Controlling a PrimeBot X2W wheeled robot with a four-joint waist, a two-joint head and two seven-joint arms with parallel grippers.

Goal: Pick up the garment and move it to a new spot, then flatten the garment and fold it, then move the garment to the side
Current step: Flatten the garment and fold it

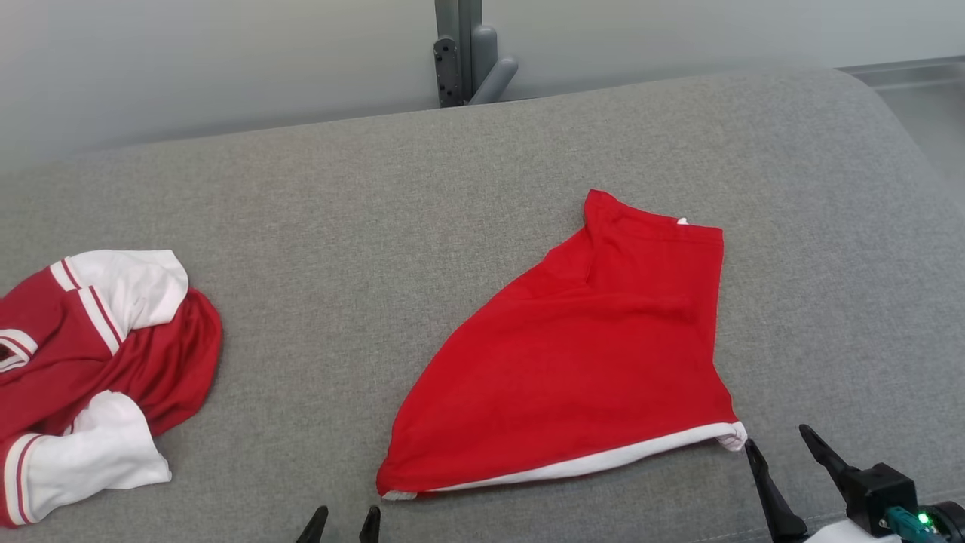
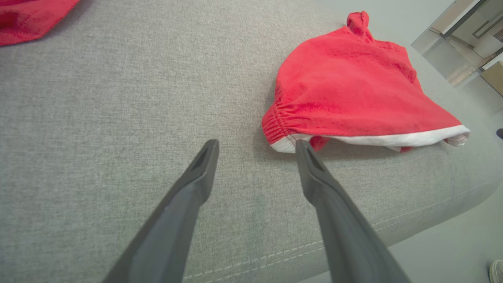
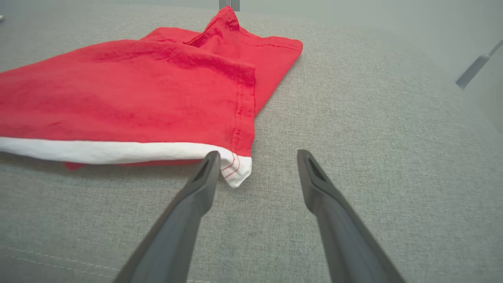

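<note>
The garment (image 1: 588, 354), red with a white band along its near edge, lies spread on the grey cushion (image 1: 362, 226). My left gripper (image 1: 341, 520) stands open at the bottom edge, just in front of the garment's near left corner. In the left wrist view its right fingertip almost reaches the gathered white corner of the garment (image 2: 353, 86), with nothing between the fingers of the left gripper (image 2: 256, 143). My right gripper (image 1: 776, 439) is open beside the near right corner. In the right wrist view the white corner of the garment (image 3: 137, 90) lies against the left fingertip of the right gripper (image 3: 258, 154).
A second, crumpled red-and-white garment (image 1: 90, 362) lies at the cushion's left end, its edge visible in the left wrist view (image 2: 27, 15). A grey metal post (image 1: 464, 53) stands behind the cushion. The stitched front edge (image 2: 275, 255) drops off to pale floor.
</note>
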